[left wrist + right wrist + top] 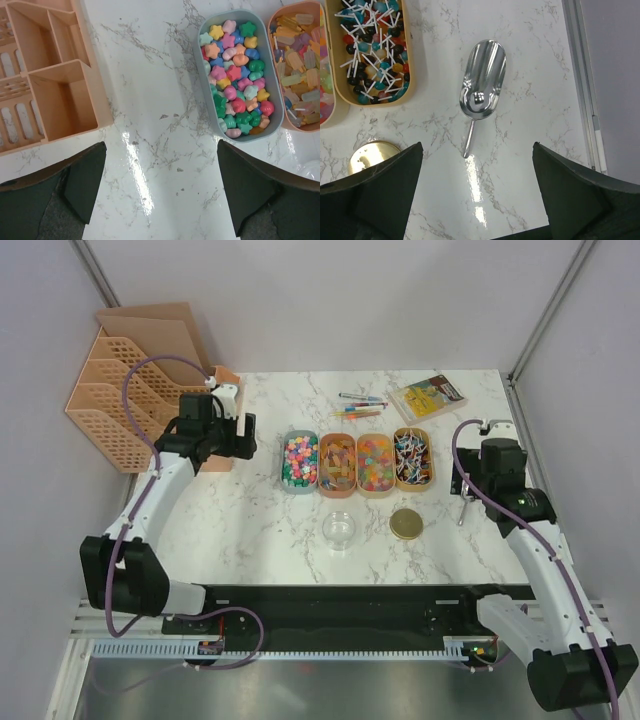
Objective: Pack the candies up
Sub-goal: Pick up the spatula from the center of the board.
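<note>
- Top view: the candies (357, 462) are seen in four oblong trays set side by side in a row at the middle of the table (260, 520). Star shapes fill the grey tray (300, 492) at the left end, and lollipops (411, 455) fill the right-end tray (413, 486).
- Just near of the row, a clear bowl (338, 530) and a gold lid (407, 524) are placed apart from each other. Pens (360, 405) and a book (428, 395) lie beyond the row. A rack (115, 400) stands at the far left.
- The left gripper (228, 443) is poised over the table between the rack and the grey tray. The right gripper (485, 475) is poised right of the right-end tray. How far the claws are spread cannot be told from this view.
- Left wrist view: the left gripper (160, 200) is spread wide, and only bare marble is seen between its fingers (85, 185). The grey tray, heaped with pink, green, yellow and blue stars, is seen far and to the right. The rack's compartments are seen at the far left.
- Right wrist view: the right gripper (477, 200) is spread wide, over bare marble. A metal scoop (482, 92) lies on the table just beyond the fingers (575, 195), hollow side up, its handle pointed near. The lollipops are seen at the far left in their tray. The lid shows at the near left, partly hidden by a finger.
</note>
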Tool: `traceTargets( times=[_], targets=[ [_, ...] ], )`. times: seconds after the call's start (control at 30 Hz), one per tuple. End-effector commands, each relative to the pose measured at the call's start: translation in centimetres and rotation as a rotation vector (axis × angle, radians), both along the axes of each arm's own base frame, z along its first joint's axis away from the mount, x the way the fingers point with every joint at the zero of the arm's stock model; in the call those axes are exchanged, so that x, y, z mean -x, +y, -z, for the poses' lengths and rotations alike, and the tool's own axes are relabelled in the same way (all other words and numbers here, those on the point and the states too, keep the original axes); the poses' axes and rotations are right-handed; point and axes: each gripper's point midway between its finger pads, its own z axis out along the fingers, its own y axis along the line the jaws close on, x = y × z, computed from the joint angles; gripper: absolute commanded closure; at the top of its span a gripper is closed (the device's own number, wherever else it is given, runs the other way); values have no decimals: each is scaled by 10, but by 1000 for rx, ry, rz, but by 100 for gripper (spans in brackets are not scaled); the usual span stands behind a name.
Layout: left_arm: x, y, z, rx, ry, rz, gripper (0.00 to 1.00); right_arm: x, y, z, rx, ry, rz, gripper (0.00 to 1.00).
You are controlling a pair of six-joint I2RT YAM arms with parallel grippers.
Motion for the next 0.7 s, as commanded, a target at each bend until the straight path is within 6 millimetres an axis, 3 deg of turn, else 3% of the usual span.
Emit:
traceTargets(
  times=[0.0,0.1,0.13,0.27,0.43,0.67],
  targets=[
    [-16,-6,-21,-1,-55,23,1,1,-7,-4,40,-7,3,2],
    [-26,-3,-23,-27,-64,17,1,-5,-11,-6,66,17,-28,2],
    [-30,-3,-28,-33,-75,12,1,-10,-3,-1,62,54,-106,2],
    [-36,-4,-33,-33,-84,6,1,-25,-15,21,33,122,-29,2],
    [-36,-3,-31,-39,-80,1,1,-16,-26,61,-57,247,114,5],
    [-40,-6,-26,-5,-60,-16,1,-12,-29,86,-45,338,132,11]
  ],
)
